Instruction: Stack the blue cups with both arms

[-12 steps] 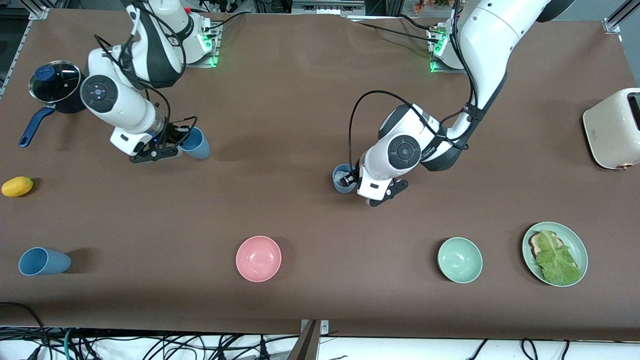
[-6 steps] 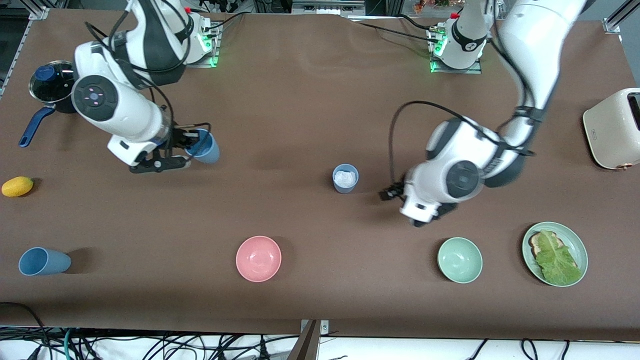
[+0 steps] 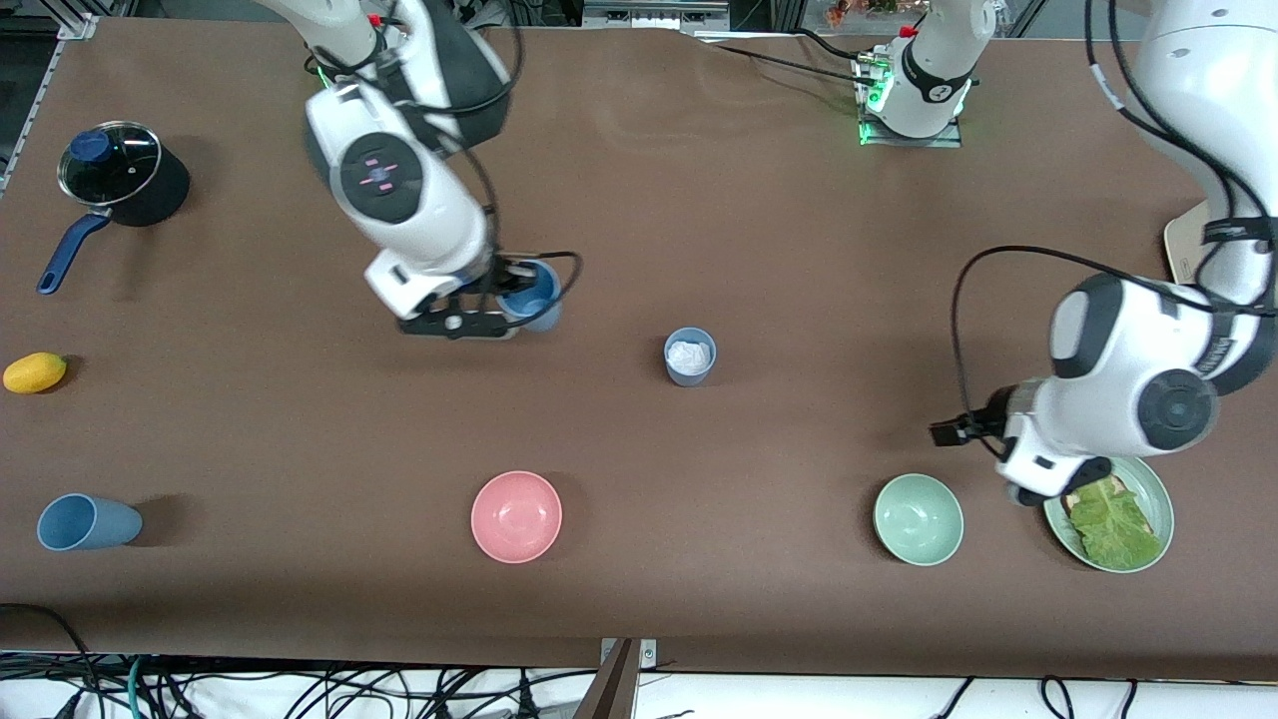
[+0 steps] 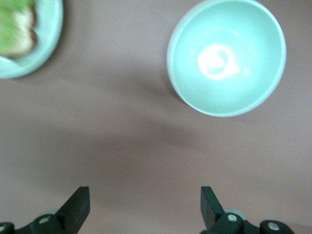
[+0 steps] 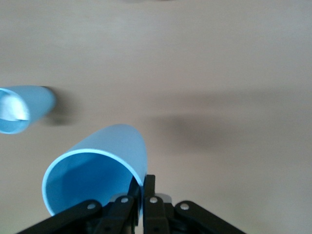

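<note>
Sky-blue cup [image 3: 529,295] hangs in the air, pinched by its rim in the right end effector [image 3: 499,300] above the worktop [image 3: 639,200], at about nine o'clock from the grey-blue cup [image 3: 690,357]; in the right wrist view the fingers [image 5: 146,195] are closed on the cup's wall [image 5: 97,165], one inside and one outside; the grey-blue cup stands upright on the worktop near the middle, apart from the held one, with something white inside it; a third blue cup [image 3: 85,522] lies on its side near the right arm's end of the worktop, nearer the front camera; the left end effector [image 3: 1038,479] hovers above bare worktop near the green plate [image 3: 1158,499] of toast and lettuce, its fingers [image 4: 78,207] spread wide and holding nothing; the mint-green bowl [image 3: 919,519] sits just beside that plate, and the pink bowl [image 3: 516,516] stands at about seven o'clock from the grey-blue cup.
</note>
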`<action>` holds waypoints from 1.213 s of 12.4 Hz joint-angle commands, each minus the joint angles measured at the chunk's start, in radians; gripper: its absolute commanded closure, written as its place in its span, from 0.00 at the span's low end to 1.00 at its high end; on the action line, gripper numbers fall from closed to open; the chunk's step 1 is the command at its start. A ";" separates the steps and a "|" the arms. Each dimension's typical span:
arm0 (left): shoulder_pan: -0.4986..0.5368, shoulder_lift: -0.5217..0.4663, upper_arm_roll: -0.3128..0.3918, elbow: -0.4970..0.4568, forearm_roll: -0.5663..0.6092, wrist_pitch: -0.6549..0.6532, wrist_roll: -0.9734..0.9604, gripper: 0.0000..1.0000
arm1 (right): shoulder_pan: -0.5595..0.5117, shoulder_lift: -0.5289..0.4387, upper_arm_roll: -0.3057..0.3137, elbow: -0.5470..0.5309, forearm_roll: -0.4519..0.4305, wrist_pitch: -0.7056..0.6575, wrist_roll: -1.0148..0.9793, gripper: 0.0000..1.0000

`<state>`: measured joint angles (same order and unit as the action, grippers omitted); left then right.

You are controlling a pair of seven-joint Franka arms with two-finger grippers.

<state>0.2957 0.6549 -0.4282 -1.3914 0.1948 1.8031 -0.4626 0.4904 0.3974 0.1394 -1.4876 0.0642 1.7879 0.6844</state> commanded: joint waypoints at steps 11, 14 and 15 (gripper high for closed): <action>0.154 -0.181 -0.017 -0.003 0.018 -0.169 0.377 0.00 | 0.220 0.322 -0.014 0.406 -0.006 0.162 0.377 1.00; 0.117 -0.236 0.012 -0.015 0.005 -0.168 0.374 0.00 | 0.221 0.320 -0.014 0.402 -0.059 0.123 0.373 1.00; 0.018 -0.295 0.122 -0.056 0.003 -0.162 0.374 0.00 | 0.226 0.323 -0.014 0.397 -0.073 0.123 0.373 1.00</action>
<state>0.4190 0.4582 -0.4196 -1.3857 0.1952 1.6464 -0.1070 0.7047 0.7059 0.1280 -1.1230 0.0236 1.9369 1.0451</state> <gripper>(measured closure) 0.000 0.956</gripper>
